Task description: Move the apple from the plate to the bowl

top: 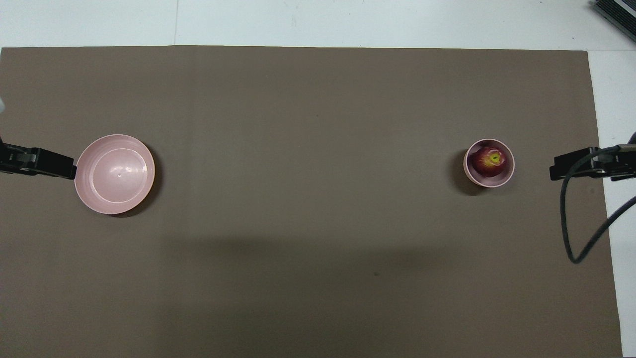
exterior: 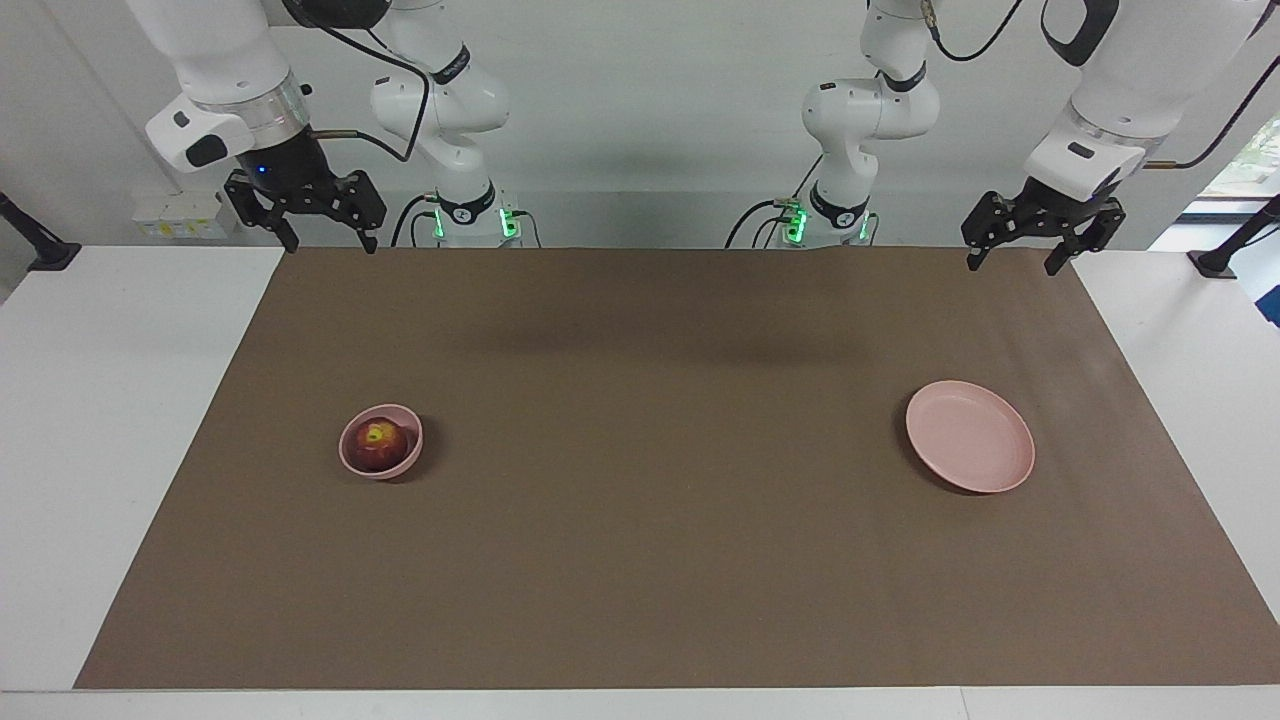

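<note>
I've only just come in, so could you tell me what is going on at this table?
Nothing is being handled right now. The apple already sits in the bowl toward the right arm's end of the table, and the plate lies bare toward the left arm's end. The right gripper and left gripper both hang raised near their bases, jaws open, holding nothing.

Brown mat [exterior: 650,520] covering white table [exterior: 110,450].

wall [exterior: 650,120]: plain white | table [exterior: 120,420]: white | mat [exterior: 660,500]: brown | window [exterior: 1245,160]: daylight
</note>
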